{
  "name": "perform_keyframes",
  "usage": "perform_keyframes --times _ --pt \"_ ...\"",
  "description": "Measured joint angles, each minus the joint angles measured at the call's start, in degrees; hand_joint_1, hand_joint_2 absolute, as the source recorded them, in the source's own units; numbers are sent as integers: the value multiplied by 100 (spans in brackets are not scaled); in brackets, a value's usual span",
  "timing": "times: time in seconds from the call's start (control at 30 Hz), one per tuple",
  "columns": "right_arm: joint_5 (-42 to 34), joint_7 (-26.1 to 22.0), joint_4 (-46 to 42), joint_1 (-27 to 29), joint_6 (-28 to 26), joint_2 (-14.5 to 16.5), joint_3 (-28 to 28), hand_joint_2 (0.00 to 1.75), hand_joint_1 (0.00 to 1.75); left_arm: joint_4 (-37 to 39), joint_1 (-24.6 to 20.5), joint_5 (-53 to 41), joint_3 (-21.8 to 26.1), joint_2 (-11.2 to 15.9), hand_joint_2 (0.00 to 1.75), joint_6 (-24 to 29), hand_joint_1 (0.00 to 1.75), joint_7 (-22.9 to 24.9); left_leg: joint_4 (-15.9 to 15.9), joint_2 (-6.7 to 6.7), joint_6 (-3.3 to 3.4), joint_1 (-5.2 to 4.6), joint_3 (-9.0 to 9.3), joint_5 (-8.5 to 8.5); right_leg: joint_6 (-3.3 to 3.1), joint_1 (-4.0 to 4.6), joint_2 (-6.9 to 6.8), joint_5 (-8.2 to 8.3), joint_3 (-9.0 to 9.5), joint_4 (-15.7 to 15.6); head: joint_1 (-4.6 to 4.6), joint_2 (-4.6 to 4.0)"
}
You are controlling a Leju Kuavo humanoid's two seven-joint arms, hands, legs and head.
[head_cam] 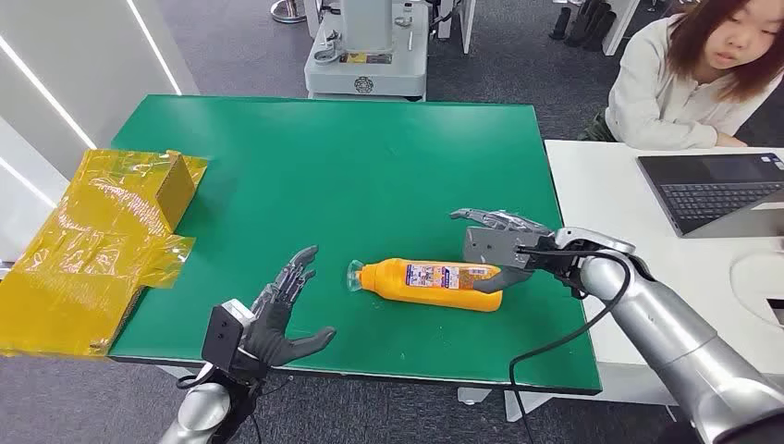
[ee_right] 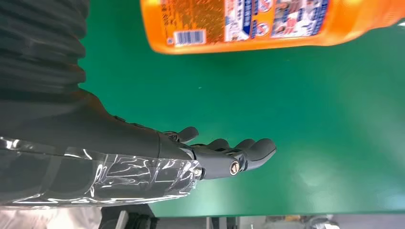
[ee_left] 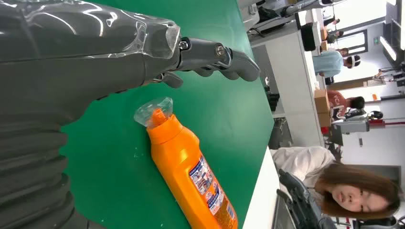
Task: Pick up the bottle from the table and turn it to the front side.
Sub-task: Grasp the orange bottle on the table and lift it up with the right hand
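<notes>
The orange bottle lies flat on its side on the green desk, near the desk's front edge, its clear-capped neck pointing toward the robot's left and its base toward the right. The printed label faces up, with a barcode panel near the base, so this is probably the back side, which the task wants turned away.

The right hand is just beside the bottle's base, fingers spread and holding nothing. Its thumb appears to reach toward or touch the base, though contact is not certain. It seems placed to close around the thick end, the easiest part to lift.

The left hand sits on the neck side of the bottle, a little apart from it, fingers apart and empty, perhaps ready to steady or receive it.

Farther from the bottle on the left-hand side, a cardboard box wrapped in yellow tape overhangs the desk's edge. Beyond the base end stands a white desk with a laptop, where a person sits. The floor is grey carpet.
</notes>
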Motion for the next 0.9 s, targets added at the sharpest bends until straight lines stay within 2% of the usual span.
perform_keyframes --times 0.37,0.6,0.9 --pt "-326 38 506 -751 181 32 1004 175 0 104 16 127 0 -14 175 4 0 7 0 -2 0 0 -4 0 0 0 -3 0 0 0 1 0" --pt "-402 39 656 -811 421 149 1496 175 0 146 23 224 0 -52 175 37 0 7 0 -5 0 0 -4 0 0 0 -6 0 0 0 1 0" --pt "-235 -41 740 -803 532 97 2092 175 0 146 214 377 0 -91 175 163 0 -31 0 -4 0 0 -3 0 0 0 -4 0 -2 -3 0 0"
